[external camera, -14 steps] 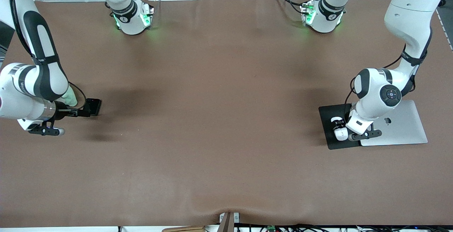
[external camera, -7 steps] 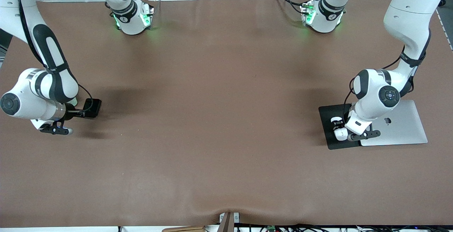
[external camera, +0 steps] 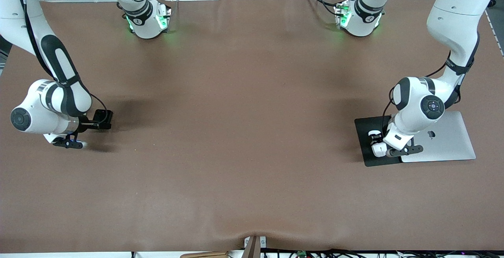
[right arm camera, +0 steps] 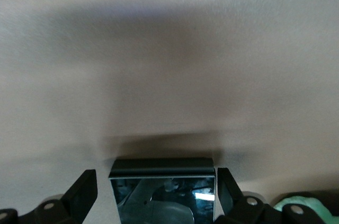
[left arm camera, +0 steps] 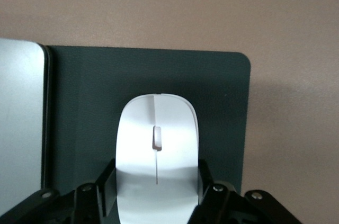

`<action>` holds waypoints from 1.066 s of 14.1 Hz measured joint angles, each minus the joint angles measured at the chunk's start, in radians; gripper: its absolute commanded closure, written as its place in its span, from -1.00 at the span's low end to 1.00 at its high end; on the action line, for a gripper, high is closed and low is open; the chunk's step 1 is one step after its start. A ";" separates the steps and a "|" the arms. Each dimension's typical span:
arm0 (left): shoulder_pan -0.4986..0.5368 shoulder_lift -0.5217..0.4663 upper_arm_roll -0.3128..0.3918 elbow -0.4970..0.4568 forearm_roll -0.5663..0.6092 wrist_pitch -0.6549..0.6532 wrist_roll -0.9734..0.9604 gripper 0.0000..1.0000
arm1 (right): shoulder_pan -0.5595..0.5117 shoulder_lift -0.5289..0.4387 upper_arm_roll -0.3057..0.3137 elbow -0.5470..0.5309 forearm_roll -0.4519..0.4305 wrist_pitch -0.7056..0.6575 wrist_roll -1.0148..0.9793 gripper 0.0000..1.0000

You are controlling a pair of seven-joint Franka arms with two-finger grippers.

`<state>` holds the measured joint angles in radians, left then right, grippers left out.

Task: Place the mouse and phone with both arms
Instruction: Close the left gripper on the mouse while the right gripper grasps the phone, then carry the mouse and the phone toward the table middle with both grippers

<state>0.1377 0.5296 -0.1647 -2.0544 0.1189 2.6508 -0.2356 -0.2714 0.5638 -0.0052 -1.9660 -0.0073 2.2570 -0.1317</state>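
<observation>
The white mouse (external camera: pixel 380 149) is over the black mouse pad (external camera: pixel 364 126) at the left arm's end of the table. My left gripper (external camera: pixel 377 144) is shut on it. In the left wrist view the fingers (left arm camera: pixel 106 181) press both sides of the mouse (left arm camera: pixel 157 139) above the pad (left arm camera: pixel 85 102). The black phone (external camera: pixel 104 119) is at the right arm's end of the table. My right gripper (external camera: pixel 97 121) is around it. In the right wrist view the phone (right arm camera: pixel 161 195) sits between open fingers (right arm camera: pixel 85 189), with a strip of table showing on one side.
A closed silver laptop (external camera: pixel 449 140) lies beside the mouse pad, touching its edge, and also shows in the left wrist view (left arm camera: pixel 18 128). A pale green object (right arm camera: pixel 310 203) lies close to the right gripper. The brown table cover (external camera: pixel 244 132) spans the middle.
The right arm's wrist has swung in toward the phone and tipped more upright, while the phone has stayed in place. The left arm and mouse have barely moved.
</observation>
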 measured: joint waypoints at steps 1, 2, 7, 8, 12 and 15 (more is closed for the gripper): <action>-0.002 -0.002 0.000 0.006 0.001 0.000 0.000 -0.10 | -0.002 0.002 0.000 -0.003 0.000 0.000 0.000 -0.95; -0.004 -0.007 -0.002 0.012 0.002 0.000 0.000 -0.10 | -0.005 0.002 -0.001 -0.006 0.000 0.000 0.000 -0.34; -0.060 -0.081 -0.028 0.026 0.004 -0.064 -0.007 -0.10 | -0.015 -0.008 0.002 -0.004 -0.002 -0.025 0.000 0.09; -0.094 -0.093 -0.029 0.029 0.004 -0.078 -0.034 -0.10 | -0.015 -0.006 0.005 -0.004 -0.002 -0.025 0.000 0.09; -0.300 -0.102 -0.031 0.061 0.004 -0.119 -0.219 -0.09 | 0.004 -0.007 0.018 0.015 -0.002 -0.027 0.000 0.05; -0.434 -0.069 -0.030 0.105 0.004 -0.124 -0.309 -0.10 | 0.026 -0.019 0.021 0.058 -0.002 -0.098 0.000 0.02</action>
<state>-0.2960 0.4602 -0.1945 -1.9499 0.1234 2.5273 -0.5445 -0.2457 0.5451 0.0155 -1.9078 -0.0089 2.1589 -0.1315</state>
